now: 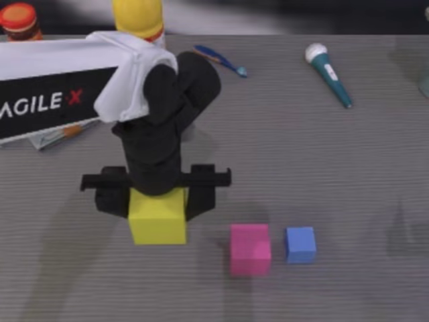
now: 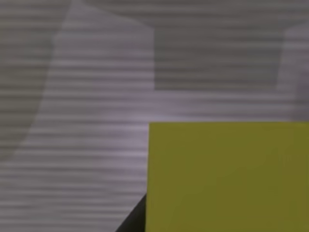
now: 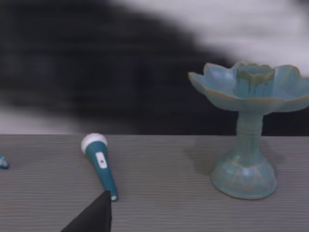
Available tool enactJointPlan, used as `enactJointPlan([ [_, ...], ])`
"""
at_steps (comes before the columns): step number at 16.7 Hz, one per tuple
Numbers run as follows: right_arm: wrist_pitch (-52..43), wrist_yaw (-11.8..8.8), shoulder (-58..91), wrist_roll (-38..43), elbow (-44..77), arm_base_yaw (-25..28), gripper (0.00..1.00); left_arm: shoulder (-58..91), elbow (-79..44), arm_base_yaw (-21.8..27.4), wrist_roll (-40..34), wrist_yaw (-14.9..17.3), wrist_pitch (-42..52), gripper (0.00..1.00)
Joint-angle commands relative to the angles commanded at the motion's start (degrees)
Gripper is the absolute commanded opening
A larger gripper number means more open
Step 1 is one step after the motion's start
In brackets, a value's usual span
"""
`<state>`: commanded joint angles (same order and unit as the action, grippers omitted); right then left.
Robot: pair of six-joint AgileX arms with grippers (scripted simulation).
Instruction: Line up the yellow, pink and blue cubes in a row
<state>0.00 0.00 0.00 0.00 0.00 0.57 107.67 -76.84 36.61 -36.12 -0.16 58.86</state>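
Note:
My left gripper (image 1: 156, 198) reaches down over the yellow cube (image 1: 158, 220) at the table's front left, one black finger pressed against each side, shut on it. In the left wrist view the yellow cube (image 2: 227, 176) fills the lower right, with a dark fingertip (image 2: 133, 221) against its edge. The pink cube (image 1: 250, 249) sits to the right of the yellow one and slightly nearer the front edge. The small blue cube (image 1: 300, 244) stands close beside the pink one on its right. My right arm is parked outside the top view; only a dark part of its gripper (image 3: 94, 217) shows.
Along the back stand a yellow bottle (image 1: 138, 17) and a red-capped jar (image 1: 19, 20). A blue toothbrush (image 1: 221, 60) and a teal microphone (image 1: 328, 74) lie behind the cubes. A light-blue lotus-shaped stand (image 3: 248, 130) is at the far right.

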Motion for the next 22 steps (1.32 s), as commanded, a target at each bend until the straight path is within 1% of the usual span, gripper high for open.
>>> enactJointPlan([
  [6,0.0,0.0,0.0,0.0,0.0,0.0,1.00,0.6,0.9,-0.1,0.0,0.0,-1.1,0.00],
  [12,0.0,0.0,0.0,0.0,0.0,0.0,1.00,4.9,8.0,0.0,0.0,0.0,-13.3,0.00],
  [14,0.0,0.0,0.0,0.0,0.0,0.0,1.00,5.8,9.2,0.1,0.0,0.0,-15.0,0.00],
  [17,0.0,0.0,0.0,0.0,0.0,0.0,1.00,5.8,9.2,0.1,0.0,0.0,-15.1,0.00],
  [22,0.0,0.0,0.0,0.0,0.0,0.0,1.00,5.8,9.2,0.1,0.0,0.0,-15.1,0.38],
])
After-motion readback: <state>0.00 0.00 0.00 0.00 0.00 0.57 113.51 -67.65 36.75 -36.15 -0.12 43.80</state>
